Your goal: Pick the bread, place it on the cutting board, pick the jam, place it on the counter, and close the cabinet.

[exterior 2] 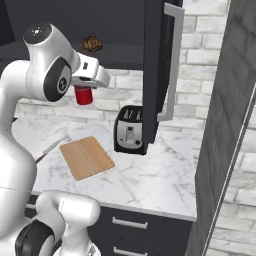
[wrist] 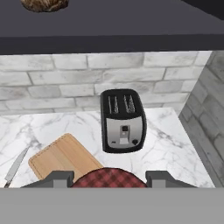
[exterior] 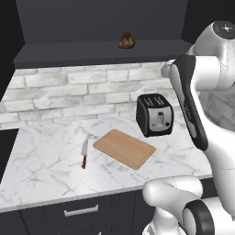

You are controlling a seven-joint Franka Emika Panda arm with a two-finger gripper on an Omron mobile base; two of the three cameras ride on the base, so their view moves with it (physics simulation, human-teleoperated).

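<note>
Jam in hand; bread in cabinet

The counter, white marble with grey veining, stretched out below the hand under a pale brick wall. The cutting board lay flat on it, down and to the left of the hand, turned at an angle to the counter's front edge. A red-handled knife lay on the marble just beyond the board's far left side, close to it but apart. A black toaster stood upright on the counter ahead of the hand, near the wall and just off the board's right corner. Above and left of the hand, the cabinet shelf carried the bread, sitting back from its front edge.
</note>
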